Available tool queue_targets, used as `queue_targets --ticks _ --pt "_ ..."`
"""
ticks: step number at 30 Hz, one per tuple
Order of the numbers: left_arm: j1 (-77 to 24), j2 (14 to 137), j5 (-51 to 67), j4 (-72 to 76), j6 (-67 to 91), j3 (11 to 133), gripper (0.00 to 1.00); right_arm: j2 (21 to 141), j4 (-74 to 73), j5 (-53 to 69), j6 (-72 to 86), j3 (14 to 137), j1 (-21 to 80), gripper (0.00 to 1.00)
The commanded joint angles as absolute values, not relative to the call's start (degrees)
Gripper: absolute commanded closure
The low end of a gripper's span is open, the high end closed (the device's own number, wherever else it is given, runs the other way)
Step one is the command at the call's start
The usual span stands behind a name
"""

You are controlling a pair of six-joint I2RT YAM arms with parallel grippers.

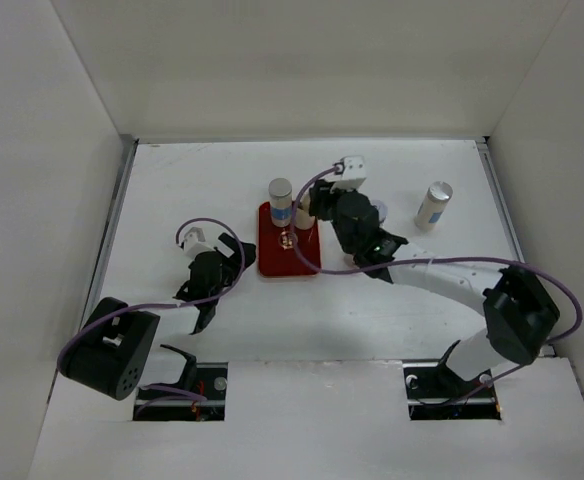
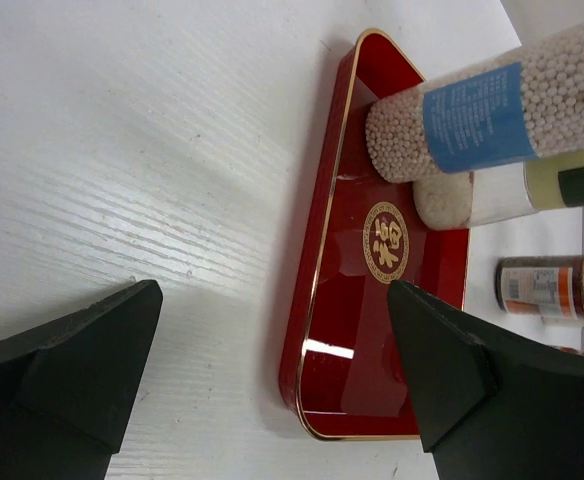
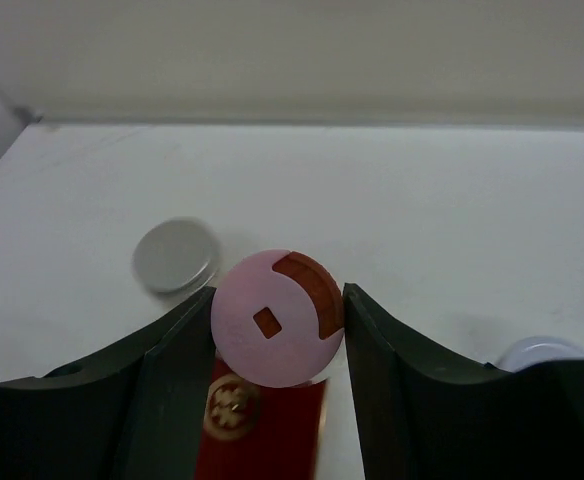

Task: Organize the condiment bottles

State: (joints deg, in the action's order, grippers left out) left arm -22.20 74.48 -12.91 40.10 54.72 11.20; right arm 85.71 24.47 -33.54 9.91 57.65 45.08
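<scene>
i'm mid-placement: the right gripper (image 3: pixel 278 300) is closed to cap width on the pink-capped bottle (image 3: pixel 277 332), fingers pressing both its sides. it hangs over the far right of the red tray (image 2: pixel 317 250), just beside the grey-capped bottle (image 1: pixel 280 198) (i can't tell if its base is down). the next move, i judge, calls for a straight lowering and a gentle release, without nudging the neighbour. the left gripper (image 2: pixel 274 292) hangs wide open and empty, just left of the tray.
</scene>
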Motion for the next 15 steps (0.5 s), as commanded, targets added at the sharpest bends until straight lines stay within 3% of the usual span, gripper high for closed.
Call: queue_targets --ticks 1,15 --pt "-20.53 74.27 -13.19 42.63 56.77 10.29 0.00 88.93 24.35 -28.58 14.67 60.29 50.04 0.57" --pt "-19.91 73.57 -12.57 42.89 57.83 9.58 0.00 109.68 23.56 -24.52 15.38 74.09 54.45 0.55"
